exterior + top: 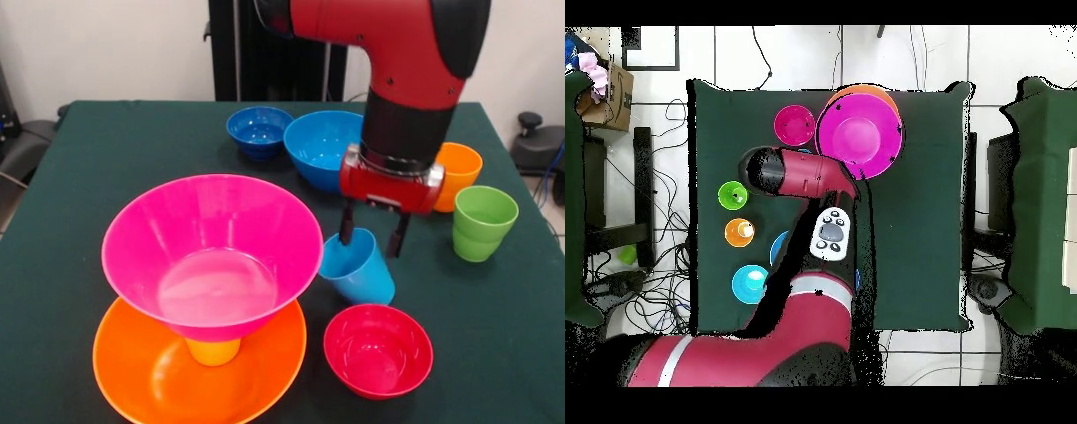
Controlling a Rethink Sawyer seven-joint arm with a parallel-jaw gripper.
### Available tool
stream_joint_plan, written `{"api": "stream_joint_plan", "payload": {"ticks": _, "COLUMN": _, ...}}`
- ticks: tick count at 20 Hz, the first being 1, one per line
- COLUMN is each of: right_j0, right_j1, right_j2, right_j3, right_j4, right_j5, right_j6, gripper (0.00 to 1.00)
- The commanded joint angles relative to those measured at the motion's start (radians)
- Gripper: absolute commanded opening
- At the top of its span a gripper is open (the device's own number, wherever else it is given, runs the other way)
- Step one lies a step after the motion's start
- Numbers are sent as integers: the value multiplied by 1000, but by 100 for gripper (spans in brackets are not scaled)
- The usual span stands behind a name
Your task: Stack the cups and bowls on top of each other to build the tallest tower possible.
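One tilted light-blue plastic cup (pixel 360 269) sits between the spread jaws of the red gripper (pixel 374 237), rim at one finger. Big pink bowl (pixel 212 252) rides yellow cup (pixel 213 351) in orange bowl (pixel 150 375); green worktop (pixel 71 177).
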Motion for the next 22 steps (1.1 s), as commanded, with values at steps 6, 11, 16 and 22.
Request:
{"api": "stream_joint_plan", "payload": {"ticks": 6, "right_j0": 5, "right_j1": -15, "right_j2": 59, "right_j3": 89, "right_j4": -49, "right_j5": 14, "right_j6": 80, "gripper": 100}}
{"api": "stream_joint_plan", "payload": {"ticks": 11, "right_j0": 16, "right_j1": 9, "right_j2": 57, "right_j3": 81, "right_j4": -46, "right_j5": -20, "right_j6": 97, "gripper": 100}}
{"api": "stream_joint_plan", "payload": {"ticks": 16, "right_j0": 9, "right_j1": -1, "right_j2": 72, "right_j3": 100, "right_j4": -43, "right_j5": -36, "right_j6": 93, "gripper": 100}}
{"api": "stream_joint_plan", "payload": {"ticks": 22, "right_j0": 16, "right_j1": -24, "right_j2": 82, "right_j3": 90, "right_j4": -22, "right_j5": 0, "right_j6": 101, "gripper": 100}}
